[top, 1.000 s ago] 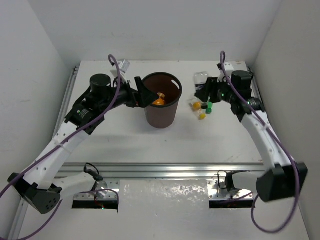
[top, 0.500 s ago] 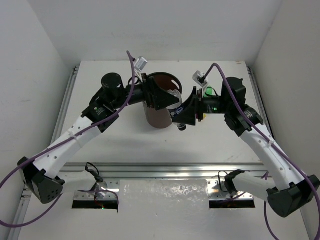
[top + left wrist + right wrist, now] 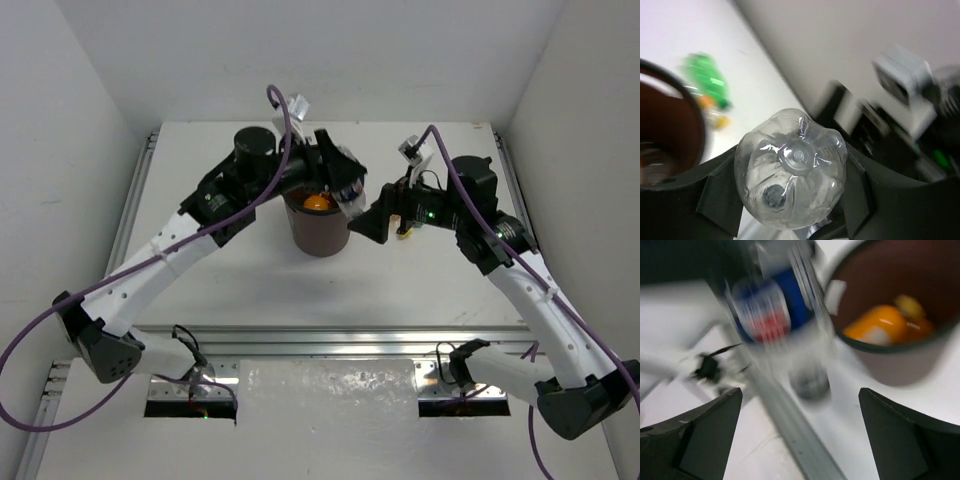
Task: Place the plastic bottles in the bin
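Top view: bin [image 3: 322, 238] sat mid-table. One orange bottle [image 3: 318, 201] was already lying inside it. The left gripper [image 3: 341, 190] was over the bin's right rim, clamped on the clear bottle [image 3: 349, 198]. The right gripper [image 3: 363, 226] was just right of the bin and carried nothing. A small yellow bottle [image 3: 404, 235] showed on the table [image 3: 230, 150] right of the bin, mostly hidden by the right arm. My read: early-to-mid task, one drop pending, several bottles left.

Left wrist: the clear bottle's base faced the lens square on, pinched between both fingers [image 3: 720, 195]. So its long axis ran straight away from the wrist, cap on the far end. Bin rim was at frame left, and a green bottle [image 3: 707, 80] lay blurred on the table beyond it.

Right wrist: blurry. Own fingers were spread wide with an empty gap. The clear bottle hung steeply with blue-red label up and black cap [image 3: 810, 382] down, and the cap looked just outside the bin wall. Orange bottle was inside, with possibly a second item behind it; I couldn't tell.
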